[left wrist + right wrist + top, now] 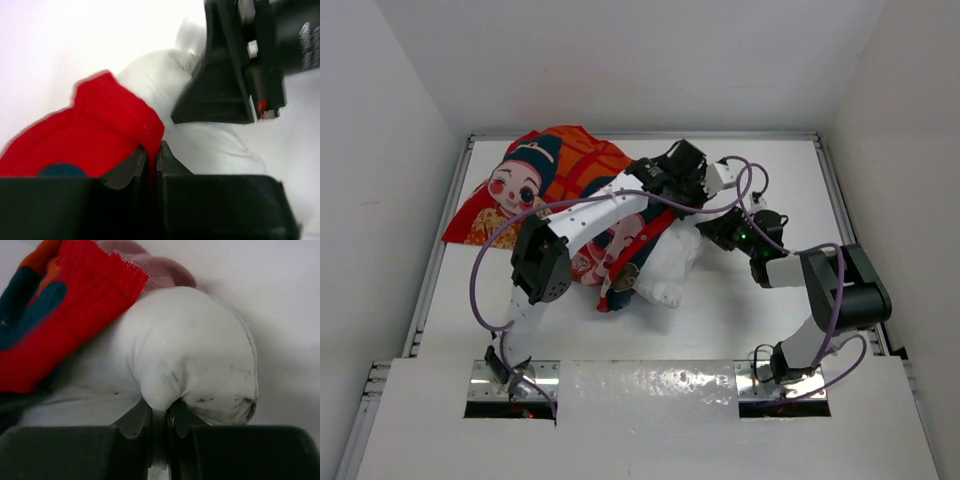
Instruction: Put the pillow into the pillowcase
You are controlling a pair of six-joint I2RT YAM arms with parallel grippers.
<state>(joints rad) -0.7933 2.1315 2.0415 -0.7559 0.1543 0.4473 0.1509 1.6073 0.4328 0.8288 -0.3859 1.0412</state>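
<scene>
Table: white, flat, matte top, framed by pale metal rails along the left, right and far edges. Lying on it, far left to centre: pillowcase, red cloth printed with a cartoon child's face, dark blue hair and orange lattice. It is spread flat toward the far left corner and bunched toward the centre. Touching it at the centre: pillow, white, plump, faint dark specks, partly overlapped by the bunched red cloth, its near right end bare on the top. Near edge: two metal plates, left and right, each carrying an arm base.
</scene>
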